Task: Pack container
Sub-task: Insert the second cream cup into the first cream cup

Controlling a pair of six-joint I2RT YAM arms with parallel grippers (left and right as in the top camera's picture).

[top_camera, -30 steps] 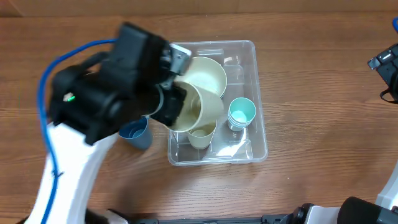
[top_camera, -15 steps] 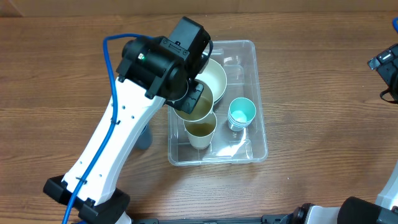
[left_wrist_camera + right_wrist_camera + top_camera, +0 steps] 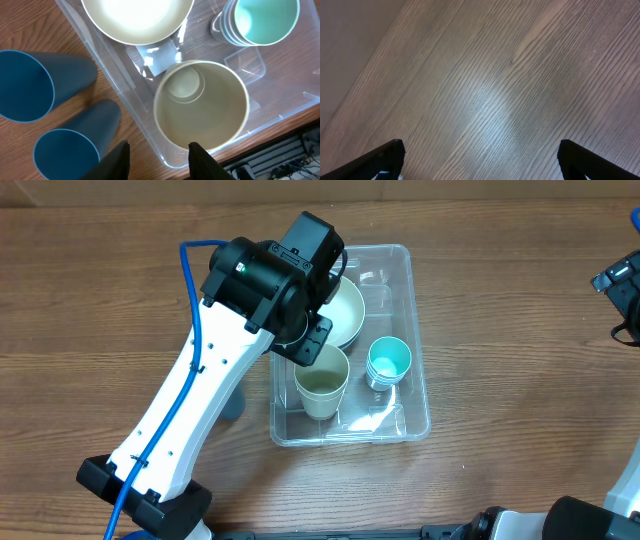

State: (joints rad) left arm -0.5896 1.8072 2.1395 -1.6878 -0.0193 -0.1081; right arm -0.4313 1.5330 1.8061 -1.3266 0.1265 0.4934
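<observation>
right gripper [image 3: 480,151] spread wide, wooden table [image 3: 495,75]

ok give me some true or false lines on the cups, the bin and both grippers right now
1. The cream cup stands in the container. True.
2. The teal cup is out on the table. False: it is in the container, beside the cream cup.
3. Two blue cups are outside the container. True.
4. The left gripper grips the cream cup. False: it is open and empty above it.
5. The right gripper is over the container. False: it is open over bare table.
</observation>
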